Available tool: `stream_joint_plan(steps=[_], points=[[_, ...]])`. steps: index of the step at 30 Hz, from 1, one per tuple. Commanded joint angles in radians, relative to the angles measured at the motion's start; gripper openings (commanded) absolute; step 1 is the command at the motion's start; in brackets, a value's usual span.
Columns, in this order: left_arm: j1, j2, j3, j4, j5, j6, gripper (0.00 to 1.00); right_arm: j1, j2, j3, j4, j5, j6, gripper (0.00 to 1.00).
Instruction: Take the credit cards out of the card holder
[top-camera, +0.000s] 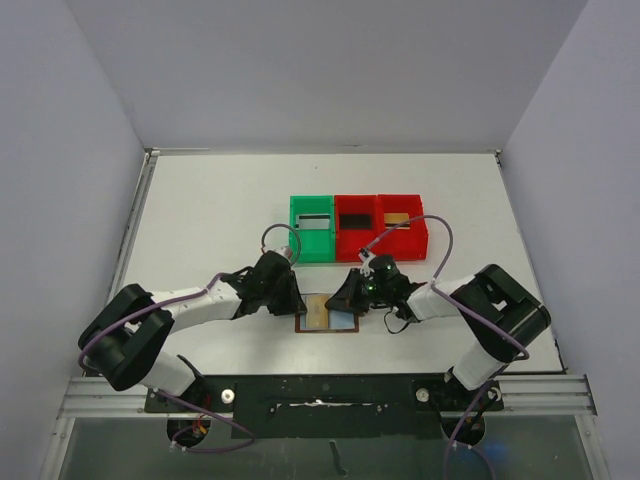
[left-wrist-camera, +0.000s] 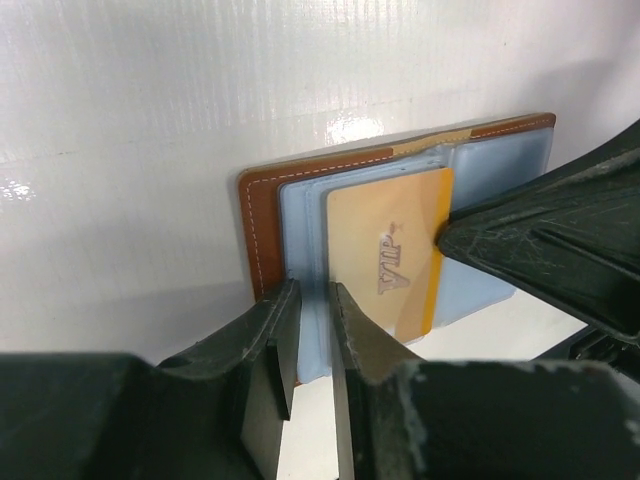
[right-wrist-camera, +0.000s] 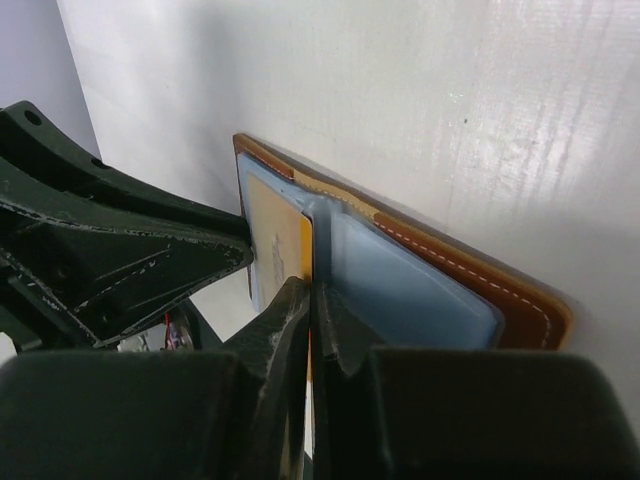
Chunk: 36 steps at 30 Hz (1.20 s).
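writing: "VIP" in darker raised letters on the gold credit card (left-wrist-camera: 390, 250); in the left wrist view it reads sideways, running along the card's length. No other text readable.
card holder (top-camera: 340, 320): brown leather with white stitching and pale blue inner pockets. It lies open and flat on the desk (top-camera: 200, 220) near the near edge, centred between the two arms.
holder axis: long side runs left-right, parallel to the desk's near edge.
card spot: left half of the holder, on its blue pocket, face up.
card axis: long side runs near-far, crosswise to the holder.
left tool (left-wrist-camera: 312, 330): at the holder's left end. Fingers are a narrow slit apart with the blue pocket edge in the slit; cannot tell if they press it.
right tool (right-wrist-camera: 312, 300): fingers together, with a thin gold sliver of the card's edge between them at the holder's middle fold.
behind: one green bin (top-camera: 312, 228) and two red bins (top-camera: 380, 226) in a row, well apart from the holder. Contents are too small to tell.
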Motion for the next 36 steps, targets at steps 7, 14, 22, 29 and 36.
stream_joint_plan(steps=[7, 14, 22, 29, 36], points=[[-0.01, 0.026, 0.013, -0.021, -0.013, 0.011, 0.17, -0.077, -0.117, -0.077, 0.022, -0.029, -0.02, 0.0], [-0.014, 0.007, 0.028, -0.029, -0.018, 0.009, 0.17, -0.076, -0.095, -0.073, 0.031, -0.038, -0.017, 0.0], [-0.027, -0.081, 0.116, -0.067, -0.054, 0.012, 0.26, -0.076, -0.094, -0.071, 0.021, -0.027, -0.016, 0.0], [-0.035, -0.058, 0.11, 0.08, 0.054, -0.017, 0.27, -0.076, -0.074, -0.083, 0.042, -0.027, -0.01, 0.0], [-0.051, 0.036, 0.108, 0.031, 0.038, -0.039, 0.1, -0.076, -0.076, -0.089, 0.052, -0.024, -0.007, 0.03]])
